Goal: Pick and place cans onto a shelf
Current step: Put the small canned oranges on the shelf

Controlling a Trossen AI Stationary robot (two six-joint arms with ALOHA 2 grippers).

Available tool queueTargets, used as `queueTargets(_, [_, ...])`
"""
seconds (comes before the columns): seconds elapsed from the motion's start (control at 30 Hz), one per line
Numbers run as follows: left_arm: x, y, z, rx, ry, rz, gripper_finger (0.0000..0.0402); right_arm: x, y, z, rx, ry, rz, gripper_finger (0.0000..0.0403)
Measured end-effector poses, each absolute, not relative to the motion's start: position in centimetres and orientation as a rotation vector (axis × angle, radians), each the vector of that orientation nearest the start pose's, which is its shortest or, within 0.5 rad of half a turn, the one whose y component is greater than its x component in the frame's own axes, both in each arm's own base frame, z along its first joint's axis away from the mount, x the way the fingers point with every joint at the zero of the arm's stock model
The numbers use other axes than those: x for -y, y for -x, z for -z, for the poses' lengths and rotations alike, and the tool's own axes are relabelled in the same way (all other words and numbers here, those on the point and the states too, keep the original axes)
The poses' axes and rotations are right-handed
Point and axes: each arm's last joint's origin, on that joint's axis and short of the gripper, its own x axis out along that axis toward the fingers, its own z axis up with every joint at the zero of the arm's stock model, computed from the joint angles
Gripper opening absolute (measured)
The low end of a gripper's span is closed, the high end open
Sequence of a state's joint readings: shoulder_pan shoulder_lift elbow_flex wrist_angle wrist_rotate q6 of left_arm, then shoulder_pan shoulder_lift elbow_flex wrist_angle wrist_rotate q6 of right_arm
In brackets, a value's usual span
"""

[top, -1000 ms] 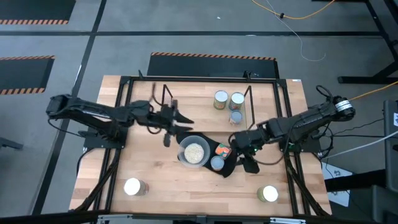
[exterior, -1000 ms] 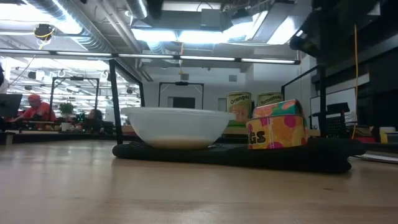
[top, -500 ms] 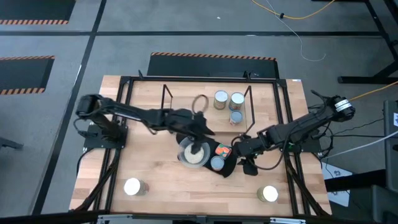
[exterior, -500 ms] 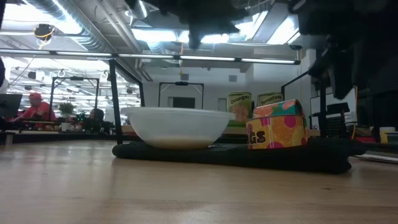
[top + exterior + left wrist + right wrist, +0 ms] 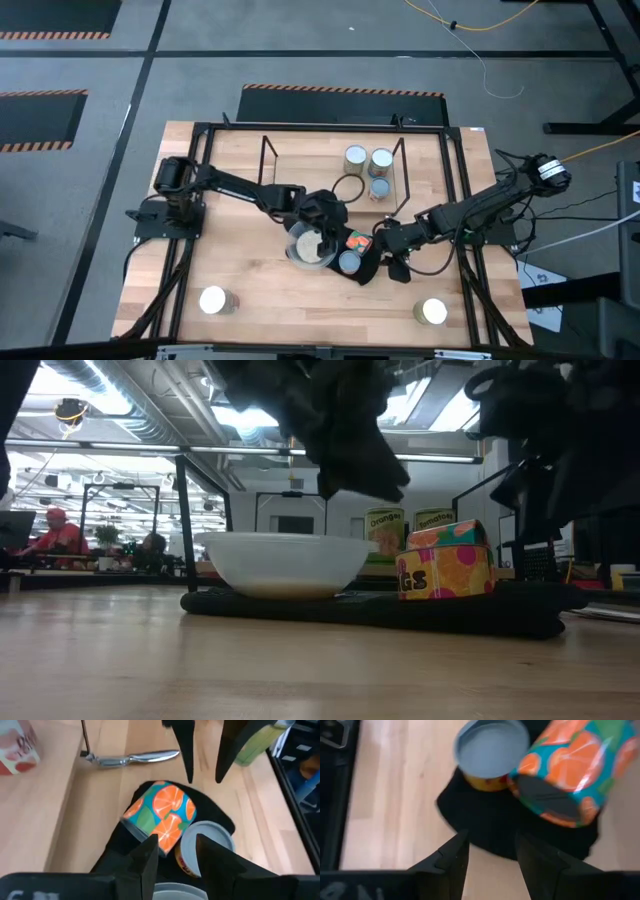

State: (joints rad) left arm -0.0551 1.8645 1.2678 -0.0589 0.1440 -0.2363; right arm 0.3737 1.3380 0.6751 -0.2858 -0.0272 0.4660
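Observation:
A can with a bluish top stands on the black mat. A can patterned with oranges lies on its side next to it. Three cans stand inside the black rod shelf at the far side. Two more cans stand near the front edge, one at the left and one at the right. My left gripper hangs open over the bowl, its fingers pointing at the patterned can. My right gripper is open just right of both cans.
A white bowl of pale grains sits on the mat's left part, under my left gripper. A metal utensil lies on the wood beyond the mat. The black frame rails run along the table's sides.
My left gripper has swung from the table's left, near the shelf, toward the right and the near edge, and now hangs over the bowl. My right gripper has edged a little toward the patterned can. No can has moved.

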Motion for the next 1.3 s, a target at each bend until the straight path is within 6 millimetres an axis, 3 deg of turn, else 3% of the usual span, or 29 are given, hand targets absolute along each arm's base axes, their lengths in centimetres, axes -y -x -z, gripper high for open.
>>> queueTargets(0.43, [2.7, -41.6, -17.8, -0.756, 0.28, 0.09, 0.0125, -8.7, -23.0, -17.8, -0.947, -0.213, -0.041, 0.0163])
queueTargets(1.03, [2.7, -41.7, -17.7, -0.752, 0.282, 0.093, 0.0125, -8.7, -23.3, -17.9, -0.908, -0.192, 0.01, 0.0163])
queueTargets(1.3, [2.7, -41.7, -17.7, -0.75, 0.282, 0.095, 0.0125, -8.6, -24.5, -16.0, -0.927, -0.17, 0.057, 0.0163])
